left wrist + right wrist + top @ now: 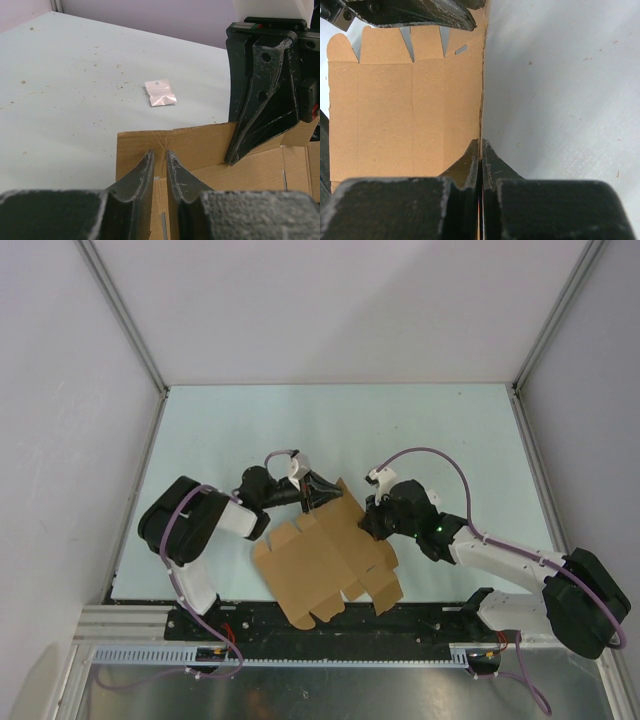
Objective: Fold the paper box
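So the paper box (325, 565) isn't a box at all yet. It's a tan die-cut cardboard sheet with tabs and crease lines, spread out at an angle in the lower middle of the overhead view, on the pale table (250, 430) just above the arm bases.

The right gripper (480, 146) has its jaws pressed together on the sheet's edge. In its own wrist view the cardboard edge runs straight down into the slit between the fingers, with the rest of the sheet filling the left half of the frame. From overhead that's the right side of the sheet.

The left gripper (160, 155) is at the sheet's top edge, near the upper corner. Its jaws are down to a narrow gap, one tip on either side of a crease line. I honestly can't tell whether it's pinching any cardboard or just sitting over it.

There's also a small pinkish-white scrap (160, 94) with a hole in it lying on the table beyond the sheet, in the middle of the left wrist view.
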